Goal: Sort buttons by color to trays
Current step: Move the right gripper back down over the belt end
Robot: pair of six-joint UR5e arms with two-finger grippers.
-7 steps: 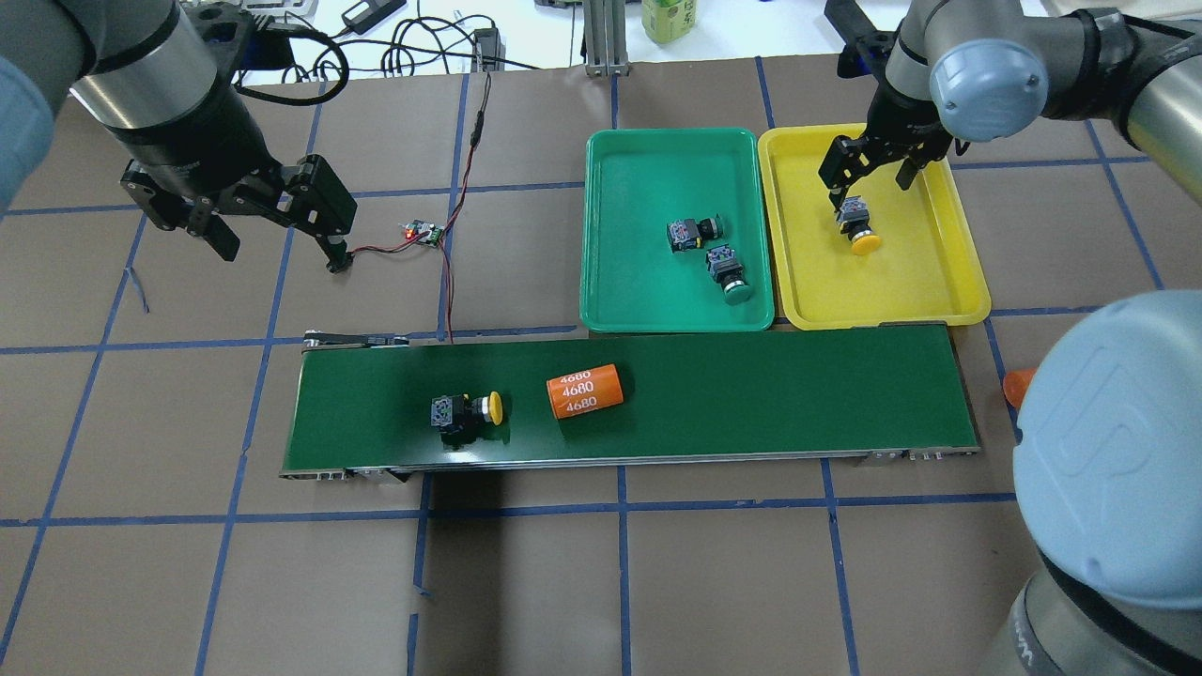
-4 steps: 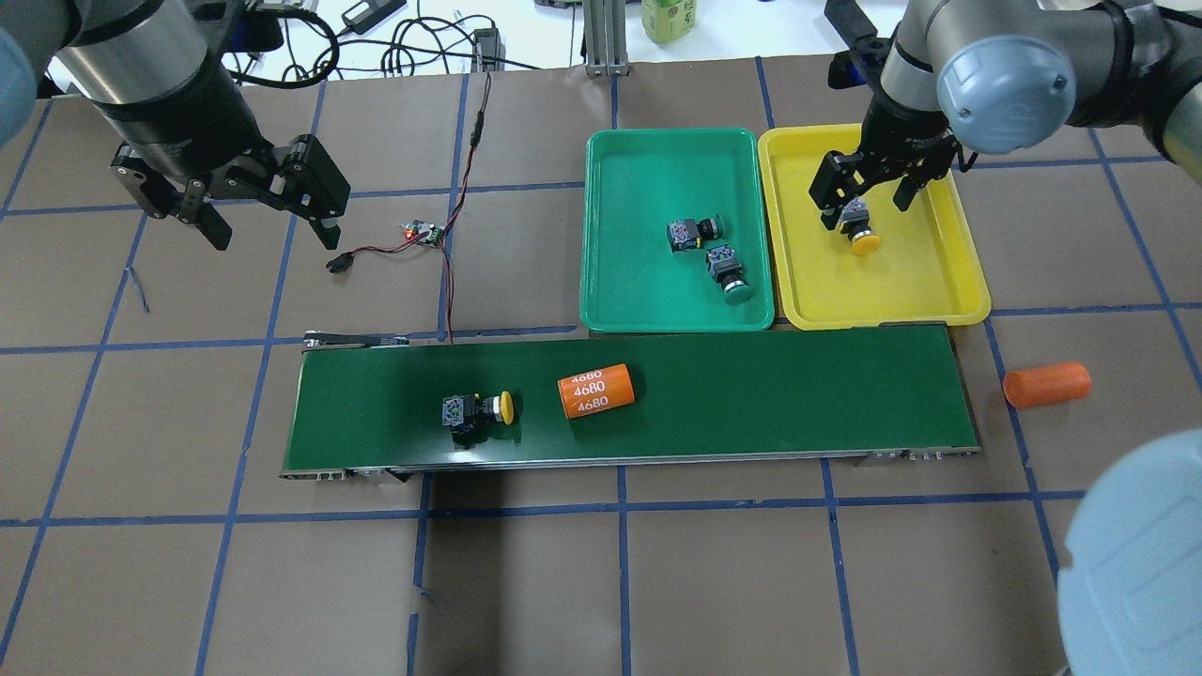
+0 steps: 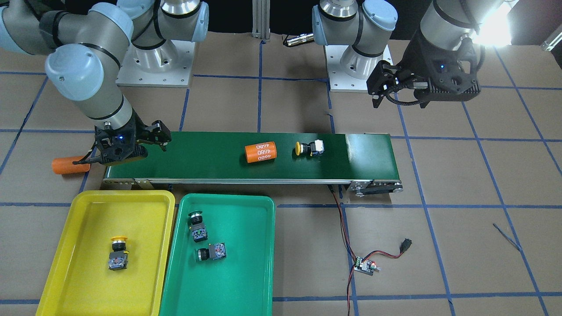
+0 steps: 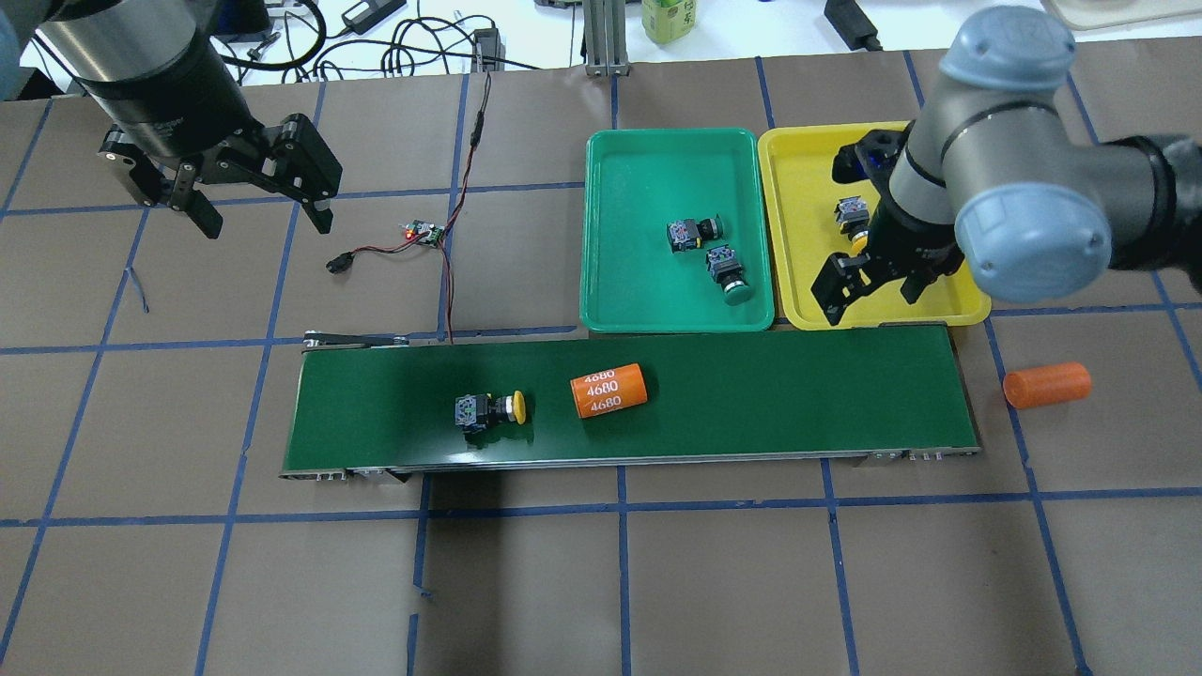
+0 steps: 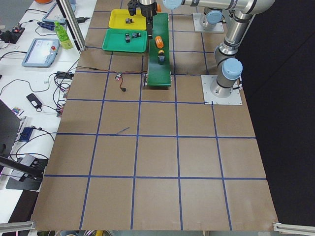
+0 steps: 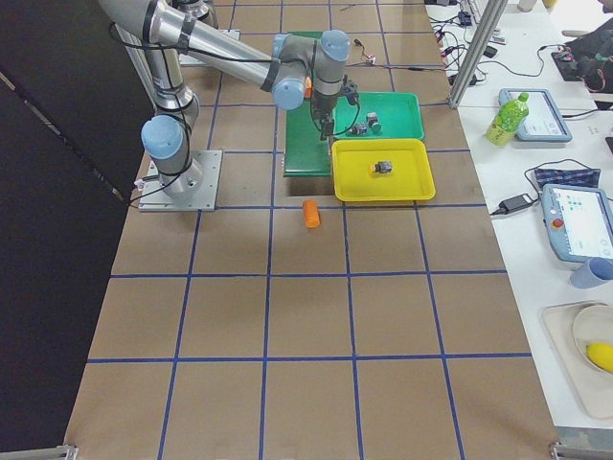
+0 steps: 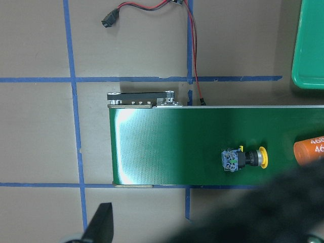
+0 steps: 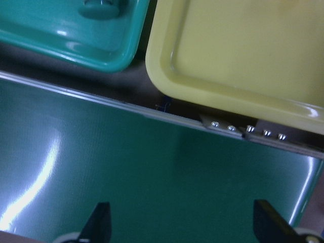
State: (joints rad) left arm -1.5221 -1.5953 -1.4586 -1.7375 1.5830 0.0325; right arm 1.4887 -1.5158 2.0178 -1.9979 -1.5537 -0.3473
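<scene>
My right pincer hung spread and empty over the belt, at its edge by the yellow tray.
Overhead, my left pincer gaped too, far left; one sorted button sat in that tray. From the front, two green buttons lay in the glossy green tray. At my left wrist, the last button, with its domed yellow cap and blocky body, lay near a round orange cylinder. I judged it might roll or slip from hard fingers.

"4680" thrice on the orange cylinder.
</scene>
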